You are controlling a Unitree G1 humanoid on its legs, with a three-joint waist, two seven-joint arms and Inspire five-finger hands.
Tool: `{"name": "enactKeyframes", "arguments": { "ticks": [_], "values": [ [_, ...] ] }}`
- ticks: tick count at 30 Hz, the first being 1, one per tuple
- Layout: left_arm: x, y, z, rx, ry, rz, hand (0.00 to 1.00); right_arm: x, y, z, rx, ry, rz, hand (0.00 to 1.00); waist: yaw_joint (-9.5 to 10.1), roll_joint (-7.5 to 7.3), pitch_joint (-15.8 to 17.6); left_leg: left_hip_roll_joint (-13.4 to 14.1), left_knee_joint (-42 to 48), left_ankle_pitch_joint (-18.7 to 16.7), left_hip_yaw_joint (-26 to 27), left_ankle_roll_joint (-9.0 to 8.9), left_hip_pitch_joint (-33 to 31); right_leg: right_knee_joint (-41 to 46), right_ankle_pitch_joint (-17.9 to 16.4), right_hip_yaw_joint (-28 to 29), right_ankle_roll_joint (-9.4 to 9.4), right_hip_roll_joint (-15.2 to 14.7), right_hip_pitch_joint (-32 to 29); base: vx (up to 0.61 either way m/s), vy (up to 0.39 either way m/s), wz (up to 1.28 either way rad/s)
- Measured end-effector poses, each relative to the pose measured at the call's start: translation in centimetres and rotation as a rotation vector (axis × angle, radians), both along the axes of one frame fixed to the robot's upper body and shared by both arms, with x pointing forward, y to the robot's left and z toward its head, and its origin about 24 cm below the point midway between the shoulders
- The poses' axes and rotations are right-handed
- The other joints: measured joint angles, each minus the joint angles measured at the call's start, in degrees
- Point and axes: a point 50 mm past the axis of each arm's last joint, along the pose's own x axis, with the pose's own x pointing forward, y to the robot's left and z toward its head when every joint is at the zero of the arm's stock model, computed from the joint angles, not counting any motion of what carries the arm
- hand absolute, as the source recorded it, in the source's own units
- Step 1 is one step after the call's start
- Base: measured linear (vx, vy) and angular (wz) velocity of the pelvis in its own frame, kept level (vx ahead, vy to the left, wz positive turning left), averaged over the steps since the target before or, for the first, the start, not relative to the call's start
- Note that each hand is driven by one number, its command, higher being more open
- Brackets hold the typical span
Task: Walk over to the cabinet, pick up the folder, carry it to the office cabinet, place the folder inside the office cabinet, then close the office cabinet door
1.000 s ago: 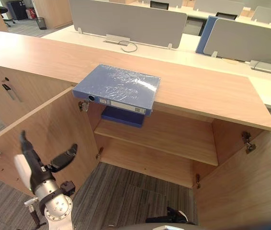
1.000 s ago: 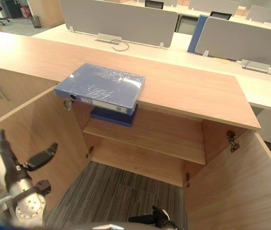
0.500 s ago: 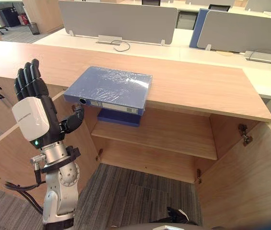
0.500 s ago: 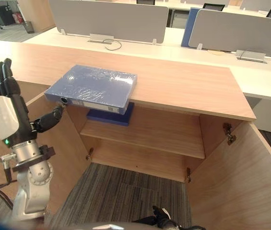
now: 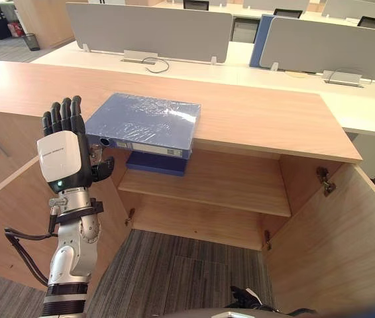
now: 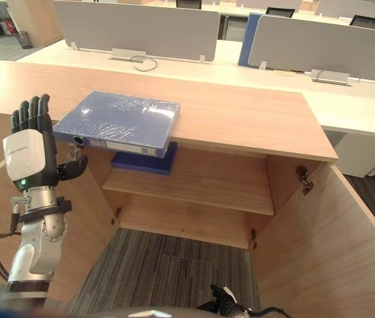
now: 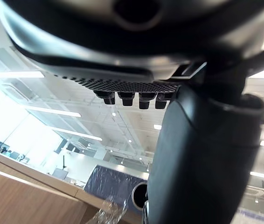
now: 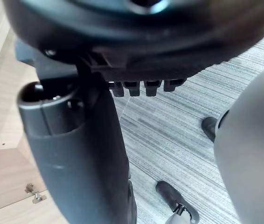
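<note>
The left hand (image 5: 61, 151) has risen from low by the door (image 5: 15, 199) to beside the folder (image 5: 146, 121), fingers straight, holding nothing, thumb just under its corner. The pick-up looks about to start. The right hand (image 8: 76, 140) hangs relaxed and empty. Just past the left fingers the folder lies flat on the cabinet (image 5: 260, 119) top, blue, film-wrapped, overhanging the edge.
</note>
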Motion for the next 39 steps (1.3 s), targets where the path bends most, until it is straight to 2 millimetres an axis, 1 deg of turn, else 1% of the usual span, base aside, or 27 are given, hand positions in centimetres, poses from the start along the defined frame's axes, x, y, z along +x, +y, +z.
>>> {"name": "enactKeyframes", "arguments": {
  "ticks": [5,10,15,18,20,23,24,27,30,33,35,38,39],
  "values": [
    [0.4,0.4,-0.1,0.027,0.036,-0.011,1.0,0.0,-0.2,0.0,-0.003,-0.002,0.0,1.0,-0.45,-0.01,0.05,-0.33,-0.09,0.05,0.72,0.08,0.32,-2.0,1.16,0.46,0.1,-0.06,0.84,0.02,0.033,-0.06],
    [1.7,-0.3,0.1,0.052,0.056,-0.07,1.0,0.3,-0.2,0.1,-0.003,-0.012,0.021,1.0,-1.25,0.3,0.26,-0.35,-0.09,0.11,1.25,0.17,0.61,-2.21,1.7,1.01,0.04,-0.1,0.89,0.0,0.024,-0.06],
    [2.1,-0.8,-0.3,0.087,0.1,-0.119,1.0,0.5,-0.3,0.2,-0.003,-0.019,0.022,1.0,-2.54,0.64,0.47,-0.38,-0.28,0.29,1.99,0.45,0.67,-3.08,2.63,1.69,-0.02,-0.07,0.83,-0.02,0.03,-0.08],
    [2.4,-1.3,-0.3,0.103,0.106,-0.148,1.0,0.6,-0.5,0.2,-0.007,-0.021,0.023,1.0,-2.57,0.9,0.64,-0.38,-0.37,0.33,2.64,0.49,0.93,-3.09,2.84,2.39,0.05,-0.12,0.73,-0.01,0.038,-0.12],
    [3.2,-1.5,0.0,0.129,0.11,-0.173,1.0,0.6,-0.5,0.2,-0.005,-0.02,0.026,1.0,-2.7,0.97,0.69,-0.38,-0.38,0.35,2.72,0.5,0.95,-3.09,2.92,2.47,0.08,-0.12,0.7,0.0,0.034,-0.03],
    [3.8,-1.6,0.3,0.139,0.108,-0.18,1.0,0.7,-0.6,0.2,-0.007,-0.024,0.027,1.0,-3.07,1.17,0.82,-0.39,-0.41,0.35,2.83,0.5,0.96,-3.1,2.99,2.59,0.11,-0.14,0.65,0.0,0.0,0.0],
    [3.8,-1.6,0.4,0.141,0.112,-0.185,0.0,0.8,-0.6,0.2,-0.008,-0.025,0.027,1.0,-3.3,1.26,0.88,-0.39,-0.44,0.35,2.85,0.5,0.97,-3.1,3.0,2.61,0.12,-0.15,0.63,0.0,0.0,0.0],
    [4.3,-1.7,0.2,0.164,0.142,-0.199,0.0,0.9,-0.7,0.3,-0.009,-0.028,0.028,1.0,-3.62,1.4,0.97,-0.38,-0.5,0.35,2.92,0.5,1.0,-3.1,3.02,2.66,0.14,-0.15,0.6,0.01,0.021,-0.01],
    [4.4,-1.4,0.0,0.184,0.17,-0.204,0.0,1.1,-0.7,0.3,-0.009,-0.033,0.029,1.0,-4.47,1.41,0.98,-0.39,-0.54,0.35,3.33,0.5,1.05,-3.1,3.18,3.0,0.15,-0.23,0.45,0.02,0.033,-0.06],
    [4.5,-1.2,0.0,0.196,0.177,-0.203,0.0,1.1,-0.7,0.3,-0.008,-0.035,0.03,1.0,-4.62,1.41,0.98,-0.42,-0.54,0.35,4.0,0.5,1.08,-3.11,3.4,3.57,0.18,-0.3,0.17,0.01,0.043,-0.11],
    [4.6,-1.2,0.5,0.233,0.152,-0.206,0.0,1.2,-0.7,0.4,-0.007,-0.038,0.03,1.0,-4.61,1.4,0.97,-0.42,-0.54,0.37,4.31,0.53,1.05,-3.11,3.61,3.94,0.17,-0.32,-0.04,-0.01,0.039,-0.1],
    [5.6,-1.6,2.7,0.279,0.068,-0.209,0.0,1.2,-0.7,0.4,-0.007,-0.039,0.03,1.0,-4.68,1.41,0.97,-0.58,-0.54,0.55,4.32,0.77,1.07,-3.12,3.86,3.97,0.22,-0.47,-0.02,-0.01,0.011,0.0],
    [5.7,-1.5,3.1,0.294,0.057,-0.211,0.0,1.2,-0.7,0.4,-0.006,-0.04,0.031,1.0,-4.95,1.45,0.98,-0.62,-0.53,0.58,4.37,0.79,1.07,-3.12,3.91,4.01,0.22,-0.5,-0.03,-0.03,0.036,-0.02]
  ]
}}
